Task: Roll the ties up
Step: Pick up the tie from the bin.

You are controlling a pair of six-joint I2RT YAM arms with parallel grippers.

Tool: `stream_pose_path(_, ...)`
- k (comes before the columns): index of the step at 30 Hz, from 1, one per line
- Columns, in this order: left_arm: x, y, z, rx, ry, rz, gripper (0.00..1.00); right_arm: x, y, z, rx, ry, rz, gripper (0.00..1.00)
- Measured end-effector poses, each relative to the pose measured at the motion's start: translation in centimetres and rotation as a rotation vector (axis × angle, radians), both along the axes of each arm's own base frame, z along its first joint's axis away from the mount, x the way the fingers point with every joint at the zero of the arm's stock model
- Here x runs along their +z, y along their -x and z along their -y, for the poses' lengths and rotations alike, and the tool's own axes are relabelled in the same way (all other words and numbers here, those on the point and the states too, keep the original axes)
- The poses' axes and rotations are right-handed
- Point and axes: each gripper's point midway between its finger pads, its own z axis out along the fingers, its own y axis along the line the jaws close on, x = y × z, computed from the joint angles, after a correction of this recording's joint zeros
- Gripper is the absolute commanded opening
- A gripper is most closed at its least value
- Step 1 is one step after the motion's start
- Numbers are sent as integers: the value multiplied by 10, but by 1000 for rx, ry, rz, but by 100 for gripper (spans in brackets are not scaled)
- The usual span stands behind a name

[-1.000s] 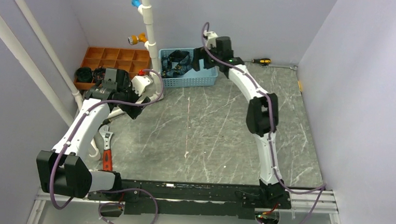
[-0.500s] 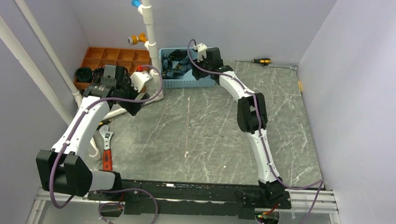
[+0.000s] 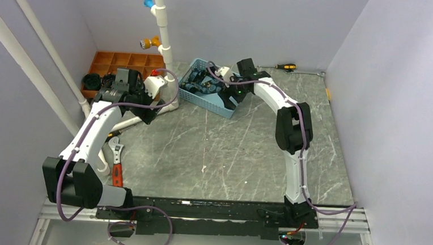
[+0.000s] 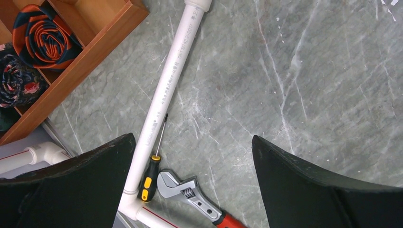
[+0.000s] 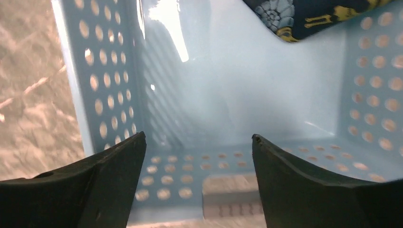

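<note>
2 grippers, both spread wide and empty. Currently the right gripper (image 5: 198, 138) is inside the basket (image 5: 109, 71), aimed at bare floor near a corner. The ties (image 5: 309, 14) are heaped toward the other end, with only a corner showing in the wrist view.

Risks:
- Closing here likely catches nothing, or pinches the basket wall and drags or tips it. It looks light and sits skewed on the table (image 4: 309, 71).
- Heap looks tangled, so pulling 1 tie may haul out several.
- The left gripper (image 4: 192, 137) hovers near the pipe (image 4: 176, 71), screwdriver (image 4: 151, 171) and wrench (image 4: 187, 190). A low sweep could knock them.
</note>
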Motion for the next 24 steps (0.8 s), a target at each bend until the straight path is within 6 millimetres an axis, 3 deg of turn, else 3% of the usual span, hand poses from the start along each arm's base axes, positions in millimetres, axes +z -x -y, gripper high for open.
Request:
stream_pose_path(3,0,0,1,-4,5,2,99,18,3,10,-2,-17,14,99)
stream_pose_path(6,0,0,1,-5,5,2,99,26,-7,8,-29,-52,32,100)
stream_pose_path(12,1,0,2,-8,10,1,99,33,-43,-42,-52,-154,129,100)
stream_pose_path(18,4,-5,3,-9,9,6,99,17,-60,-93,-7,-218,199,100)
stream_pose_path(24,4,-7,-1,-7,-11,11,99,-9,-64,-111,93,-244,234,99)
